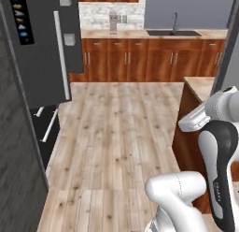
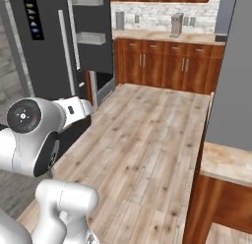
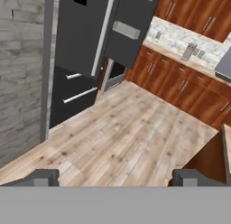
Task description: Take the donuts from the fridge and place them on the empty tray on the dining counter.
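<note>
The fridge [image 1: 39, 53] stands tall and dark at the left, with long white handles and a strip of coloured icons. It is also on the left in the right base view [image 2: 47, 46]. In the hand view the fridge [image 3: 83, 42] is ahead across the floor. One upper door [image 3: 128, 26] is swung open, showing grey door bins. The inside shelves are hidden, and so are the donuts. A corner of the beige dining counter [image 1: 201, 86] shows at the right [image 2: 227, 162]; the tray is out of view. My gripper [image 3: 117, 179] is open, with nothing between its fingertips [image 3: 43, 177].
Wooden cabinets with a sink and tap [image 1: 175, 32] line the back wall. A grey brick wall [image 3: 20, 74] flanks the fridge on its left. Light wood floor [image 1: 116, 133] lies open between the fridge and the dining counter.
</note>
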